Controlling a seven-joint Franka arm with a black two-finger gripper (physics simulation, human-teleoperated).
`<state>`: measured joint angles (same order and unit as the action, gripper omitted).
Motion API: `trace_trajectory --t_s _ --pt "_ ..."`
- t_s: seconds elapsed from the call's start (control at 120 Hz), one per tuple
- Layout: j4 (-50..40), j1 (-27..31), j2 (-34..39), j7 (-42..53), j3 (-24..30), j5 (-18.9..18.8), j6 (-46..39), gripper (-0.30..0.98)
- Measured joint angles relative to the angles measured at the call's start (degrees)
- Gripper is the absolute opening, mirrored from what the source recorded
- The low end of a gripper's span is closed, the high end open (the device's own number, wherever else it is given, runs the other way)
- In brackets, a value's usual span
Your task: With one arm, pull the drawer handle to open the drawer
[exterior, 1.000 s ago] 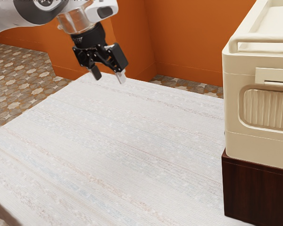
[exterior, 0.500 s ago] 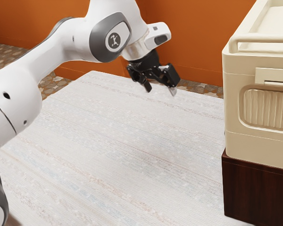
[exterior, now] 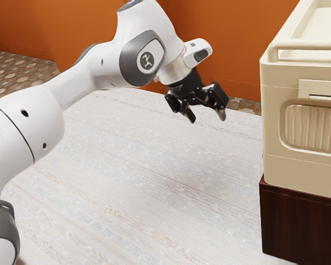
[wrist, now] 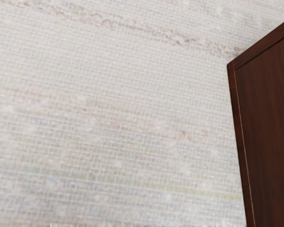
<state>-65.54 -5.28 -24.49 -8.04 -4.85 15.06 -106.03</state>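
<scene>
And here we are: a plain orange wall (exterior: 226, 33) stands at the back, and in front of it spreads the broad table under a whitish woven cloth with faint coloured stripes (exterior: 154, 182). In from the exterior view's left comes the jointed white-and-grey arm (exterior: 33, 121), reaching over the cloth. Over on the exterior view's right stands the cream boxy unit with rounded edges and a top rail (exterior: 273, 110), sitting on a dark reddish-brown wooden block (exterior: 292, 221); the wrist view catches that block's edge and corner too. On the unit's front, a ribbed cream panel (exterior: 314, 127), and out at the arm's end, the black two-finger gripper (exterior: 207, 116), tilted downward, fingers spread, nothing between them, apart from unit and block alike. Smallest of all, a slotted cream strip (exterior: 320, 88) above the panel; whether that's the drawer handle, I can't tell.
</scene>
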Motion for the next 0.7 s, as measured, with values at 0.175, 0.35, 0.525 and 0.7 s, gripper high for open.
trace_trajectory --t_s 0.175,0.35,0.525,0.7 --pt "-0.3 0.0 -0.1 -3.2 1.5 0.8 0.4 0.69" --pt "-1.4 0.5 -0.3 -6.4 4.3 1.0 0.2 0.69" --pt "-1.6 0.6 -1.0 -9.3 6.9 0.9 -0.7 0.69" --pt "-1.5 0.4 -2.3 -11.7 7.7 1.0 -2.6 0.69"
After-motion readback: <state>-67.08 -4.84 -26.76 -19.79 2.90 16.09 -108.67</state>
